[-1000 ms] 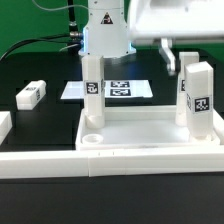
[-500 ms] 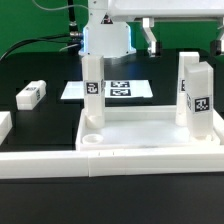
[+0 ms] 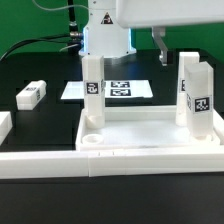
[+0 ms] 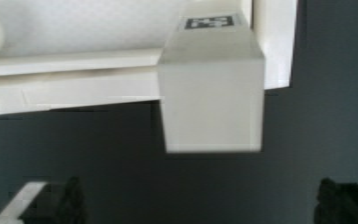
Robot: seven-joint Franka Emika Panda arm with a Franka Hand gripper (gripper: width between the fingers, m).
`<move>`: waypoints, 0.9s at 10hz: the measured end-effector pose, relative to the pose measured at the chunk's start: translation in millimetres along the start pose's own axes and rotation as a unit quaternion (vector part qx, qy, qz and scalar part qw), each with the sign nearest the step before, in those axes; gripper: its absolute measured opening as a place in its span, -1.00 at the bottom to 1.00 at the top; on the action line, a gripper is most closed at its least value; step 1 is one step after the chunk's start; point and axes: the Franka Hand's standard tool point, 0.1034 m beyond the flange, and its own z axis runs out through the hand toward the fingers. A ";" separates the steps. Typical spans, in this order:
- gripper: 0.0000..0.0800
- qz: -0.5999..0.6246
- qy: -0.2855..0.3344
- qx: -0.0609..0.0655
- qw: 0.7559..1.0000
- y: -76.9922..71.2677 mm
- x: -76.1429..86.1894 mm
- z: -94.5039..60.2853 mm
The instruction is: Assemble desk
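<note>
One desk top (image 3: pixel 140 118). Four legs: first leg (image 3: pixel 92 85), second leg and third leg upright, fourth leg (image 3: pixel 32 94) lying on the table (image 3: pixel 45 125). One marker board (image 3: pixel 122 88). One cropped white block (image 3: pixel 4 124) at the frame edge.

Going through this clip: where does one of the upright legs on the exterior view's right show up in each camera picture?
Exterior view: the leg stands upright in a corner of the desk top, at the exterior view's right.
Wrist view: most likely the same leg, seen end-on from above, filling the middle ahead of the open gripper.
Shared landmark: the white desk top that the leg stands in.
</note>
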 end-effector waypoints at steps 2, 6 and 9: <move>0.62 0.005 -0.003 0.002 1.000 -13.0 -5.1 10.9; 0.62 0.006 -0.008 0.001 1.000 -16.3 -13.2 18.5; -0.06 0.046 -0.009 0.001 0.999 -16.4 -13.4 18.9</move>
